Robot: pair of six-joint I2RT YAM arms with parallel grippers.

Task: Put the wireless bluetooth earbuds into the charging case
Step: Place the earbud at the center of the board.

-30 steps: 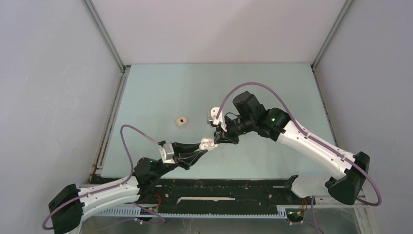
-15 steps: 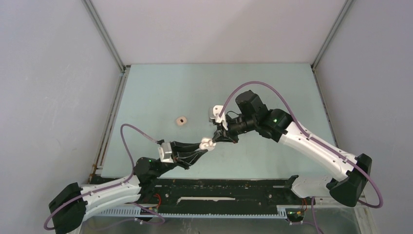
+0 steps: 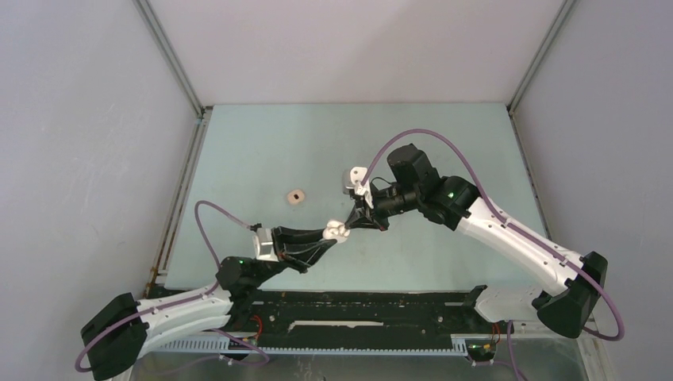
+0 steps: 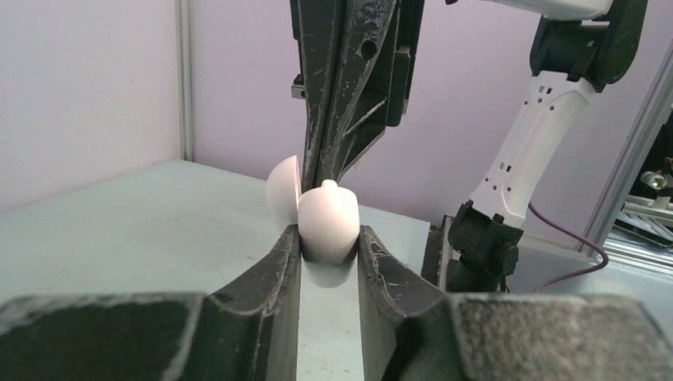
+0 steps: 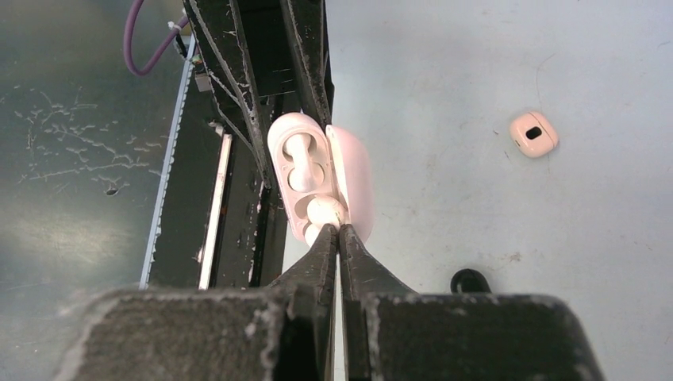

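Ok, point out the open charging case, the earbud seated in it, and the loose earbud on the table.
open charging case (image 5: 355,173): right wrist view, on its lid.
seated earbud (image 5: 301,161): right wrist view, on its middle.
loose earbud (image 5: 532,133): right wrist view, on its dark spot.

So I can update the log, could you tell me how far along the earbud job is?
Done: the case is open, clamped in the left pincer. In hand: the right pincer seems to pinch one earbud at the case's slot. Left: seat it, then see to the small pink piece on the table, possibly another bud.
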